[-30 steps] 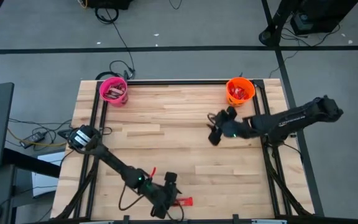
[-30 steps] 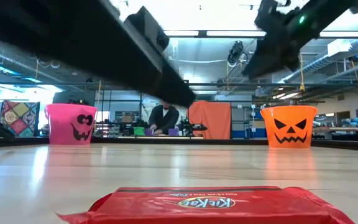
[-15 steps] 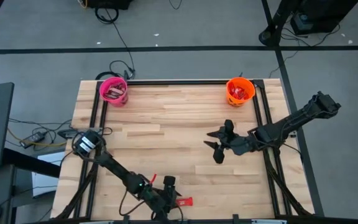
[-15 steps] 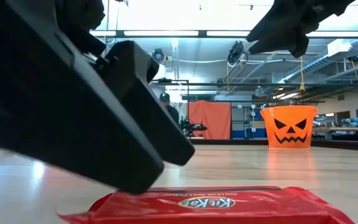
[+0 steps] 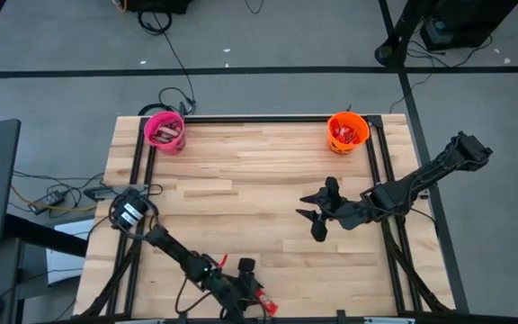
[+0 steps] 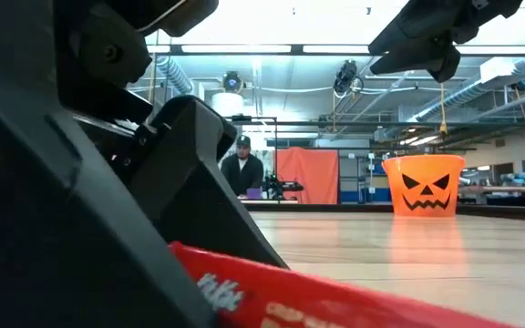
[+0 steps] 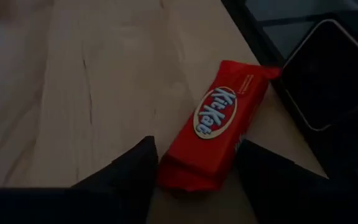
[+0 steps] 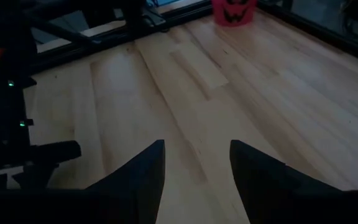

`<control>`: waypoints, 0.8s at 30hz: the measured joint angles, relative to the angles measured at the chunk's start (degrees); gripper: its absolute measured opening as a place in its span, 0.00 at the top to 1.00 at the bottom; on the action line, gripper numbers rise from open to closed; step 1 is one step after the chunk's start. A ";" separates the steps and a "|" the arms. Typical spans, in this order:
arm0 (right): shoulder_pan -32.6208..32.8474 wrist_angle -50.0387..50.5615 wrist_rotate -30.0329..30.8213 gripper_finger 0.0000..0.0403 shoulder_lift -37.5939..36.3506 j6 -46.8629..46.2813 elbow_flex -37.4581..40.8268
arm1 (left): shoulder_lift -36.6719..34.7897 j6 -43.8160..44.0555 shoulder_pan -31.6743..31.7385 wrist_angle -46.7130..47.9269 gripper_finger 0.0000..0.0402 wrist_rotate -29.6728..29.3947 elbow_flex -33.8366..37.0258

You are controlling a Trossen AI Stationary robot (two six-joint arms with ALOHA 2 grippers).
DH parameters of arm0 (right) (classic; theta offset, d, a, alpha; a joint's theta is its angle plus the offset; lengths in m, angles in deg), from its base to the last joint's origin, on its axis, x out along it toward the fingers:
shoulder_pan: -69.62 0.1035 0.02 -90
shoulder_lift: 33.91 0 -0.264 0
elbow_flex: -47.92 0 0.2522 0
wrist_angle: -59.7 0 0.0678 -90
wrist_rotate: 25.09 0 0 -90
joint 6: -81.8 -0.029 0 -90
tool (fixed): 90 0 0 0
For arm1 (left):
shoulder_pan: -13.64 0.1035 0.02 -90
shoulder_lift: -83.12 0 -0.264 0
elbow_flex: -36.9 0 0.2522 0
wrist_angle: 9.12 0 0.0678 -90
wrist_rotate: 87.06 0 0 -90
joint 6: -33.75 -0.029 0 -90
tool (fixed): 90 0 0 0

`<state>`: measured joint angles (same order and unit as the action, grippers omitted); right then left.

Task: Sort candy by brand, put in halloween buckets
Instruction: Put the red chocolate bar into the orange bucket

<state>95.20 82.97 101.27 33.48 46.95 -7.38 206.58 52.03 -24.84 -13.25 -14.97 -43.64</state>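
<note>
**Closing on the last red bar at the table's near edge**

Spanning most of the high view, the butcher-block table (image 5: 241,193) is bare of loose candy except at its near edge. At the far corners stand the two pails: the pink bucket (image 5: 164,131) on the left arm's side and the orange bucket (image 5: 347,131) on the right arm's side, each already showing wrappers inside. They sit well apart, probably so that each brand has its own arm and its own corner.

The right gripper (image 5: 317,214) hangs above the bare wood near the table's middle, fingers spread wide and holding nothing; it looks to be waiting.

The left gripper (image 7: 194,171) is down at the near edge, its fingers parted and straddling one end of the Kit Kat bar (image 7: 217,130). Whether the pads already touch the wrapper cannot be told; they look just beside it, lined up across its narrow width for a pinch.

That bar is bright red with a white oval logo, lying flat by the table's dark frame (image 7: 253,37).
</note>
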 joint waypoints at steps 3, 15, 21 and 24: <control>0.16 0.01 -0.09 0.53 0.01 0.00 0.00 | -0.06 0.16 0.00 0.06 0.49 -2.58 0.00; 2.88 0.03 -0.39 0.58 0.01 -1.69 0.00 | 0.09 -1.81 2.43 -1.71 0.95 -3.10 0.25; 4.88 -2.57 -3.23 0.60 5.01 -4.63 1.25 | -0.18 -1.29 4.68 -3.59 0.88 -4.92 0.37; 6.48 -7.42 -7.61 0.60 9.92 -3.19 2.31 | -1.04 -1.27 6.33 -4.07 0.88 -7.35 0.44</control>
<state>101.69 75.55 93.66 43.40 43.76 -5.07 205.53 50.76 -18.51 -17.31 -22.32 -43.20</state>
